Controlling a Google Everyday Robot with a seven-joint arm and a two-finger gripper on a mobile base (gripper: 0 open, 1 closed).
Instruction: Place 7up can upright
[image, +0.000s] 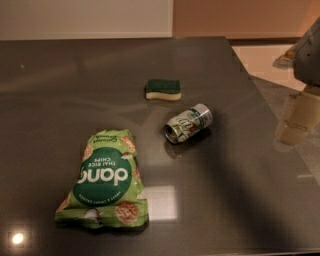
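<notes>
Nearest the camera, a green chips bag is recorded lying flat on the dark bench, at the front left. Behind it and to the right, near the bench's middle, the 7up can is found on its side, with one shiny end turned toward the front left and the other toward the back right. A green-topped sponge lies just beyond it, not touching. The can is judged light, thin-walled and slightly dented, so it is likely to crush under firm pressure and to roll on the glossy surface. A hold across the cylindrical body near mid-length is advised. The hand is seen at the right edge of the view, by the bench's right side, well apart from the can. Its fingers are apart.
</notes>
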